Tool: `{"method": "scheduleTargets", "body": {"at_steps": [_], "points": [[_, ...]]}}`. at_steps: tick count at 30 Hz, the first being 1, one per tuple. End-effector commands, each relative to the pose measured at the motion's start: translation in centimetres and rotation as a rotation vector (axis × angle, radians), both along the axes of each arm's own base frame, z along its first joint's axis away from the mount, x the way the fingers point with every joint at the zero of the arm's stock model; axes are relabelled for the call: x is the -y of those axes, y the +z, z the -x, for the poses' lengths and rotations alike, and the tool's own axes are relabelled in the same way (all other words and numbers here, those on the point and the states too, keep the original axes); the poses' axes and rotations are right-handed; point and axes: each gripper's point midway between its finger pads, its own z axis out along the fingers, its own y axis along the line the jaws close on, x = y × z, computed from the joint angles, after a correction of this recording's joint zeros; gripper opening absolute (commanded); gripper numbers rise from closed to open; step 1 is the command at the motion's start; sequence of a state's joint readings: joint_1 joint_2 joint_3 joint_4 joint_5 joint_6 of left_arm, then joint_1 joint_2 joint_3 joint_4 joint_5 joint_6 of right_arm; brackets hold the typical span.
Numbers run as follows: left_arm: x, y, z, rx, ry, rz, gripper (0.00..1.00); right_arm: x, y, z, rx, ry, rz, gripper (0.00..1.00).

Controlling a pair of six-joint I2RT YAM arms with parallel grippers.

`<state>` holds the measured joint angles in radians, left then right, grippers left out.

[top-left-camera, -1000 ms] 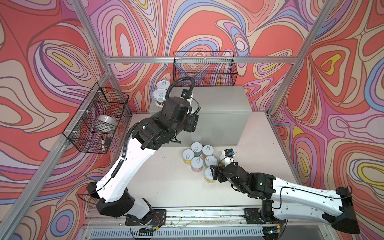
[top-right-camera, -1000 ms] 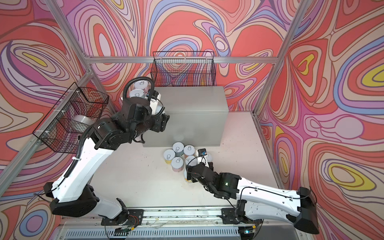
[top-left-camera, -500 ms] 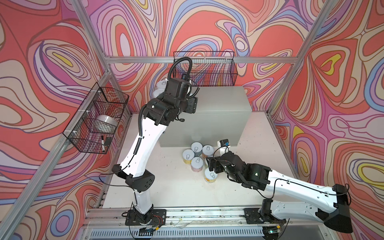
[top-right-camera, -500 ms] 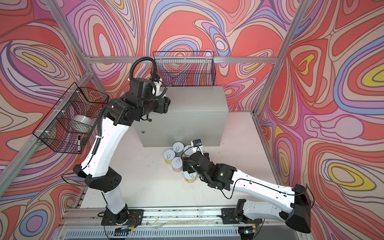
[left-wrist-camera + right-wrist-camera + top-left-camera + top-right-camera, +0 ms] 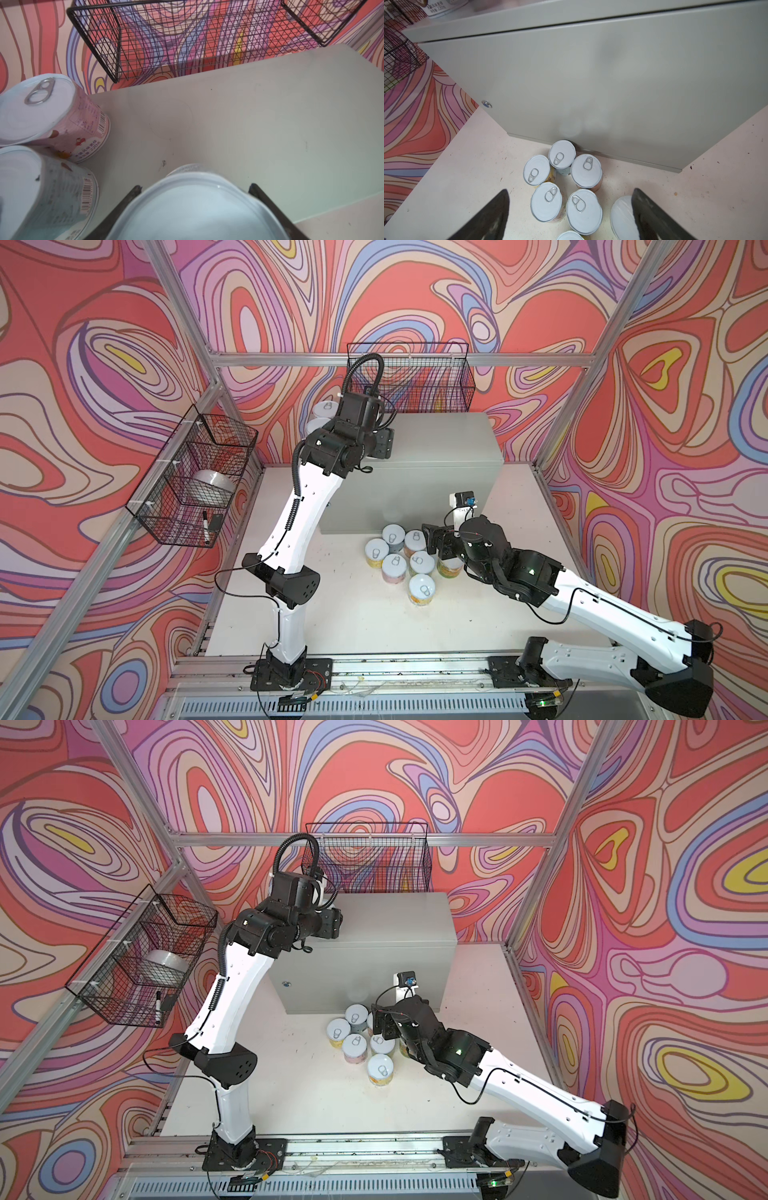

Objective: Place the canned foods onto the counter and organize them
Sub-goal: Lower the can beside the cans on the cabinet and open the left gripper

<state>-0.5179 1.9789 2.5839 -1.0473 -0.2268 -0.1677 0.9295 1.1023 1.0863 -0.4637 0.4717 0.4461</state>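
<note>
The left tool (image 5: 195, 187) pinches a plain-capped can (image 5: 197, 209) over the grey cabinet surface (image 5: 270, 124), near two standing cans (image 5: 52, 116) at its far left corner. The right tool (image 5: 571, 190) hangs spread above clustered cans (image 5: 546, 201) on the white surface (image 5: 467, 176), just before the cabinet's front.

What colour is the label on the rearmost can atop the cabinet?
Pink; that can shows best in the left wrist view.
</note>
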Motion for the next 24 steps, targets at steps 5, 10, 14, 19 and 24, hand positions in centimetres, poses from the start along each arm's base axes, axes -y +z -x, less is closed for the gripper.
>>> {"method": "scheduleTargets", "body": {"at_steps": [5,10,14,19,24], "points": [[-0.4,3.0,-2.3,0.121,0.042,0.075,0.0,-0.2,1.0,-0.4,0.021,0.017,-0.008,0.95],[-0.4,1.8,-3.1,0.095,0.05,0.062,0.0,-0.1,1.5,-0.5,0.033,0.013,-0.011,0.95],[-0.3,1.1,-3.5,0.083,0.055,0.063,0.0,0.0,1.6,-0.7,0.036,0.009,-0.014,0.95],[-0.1,0.6,-4.0,0.076,0.064,0.073,0.06,0.0,1.3,-0.7,0.024,0.004,-0.018,0.95],[-0.3,0.5,-4.2,0.082,0.075,0.071,0.59,0.0,1.3,-0.9,0.024,0.0,-0.022,0.96]]}}
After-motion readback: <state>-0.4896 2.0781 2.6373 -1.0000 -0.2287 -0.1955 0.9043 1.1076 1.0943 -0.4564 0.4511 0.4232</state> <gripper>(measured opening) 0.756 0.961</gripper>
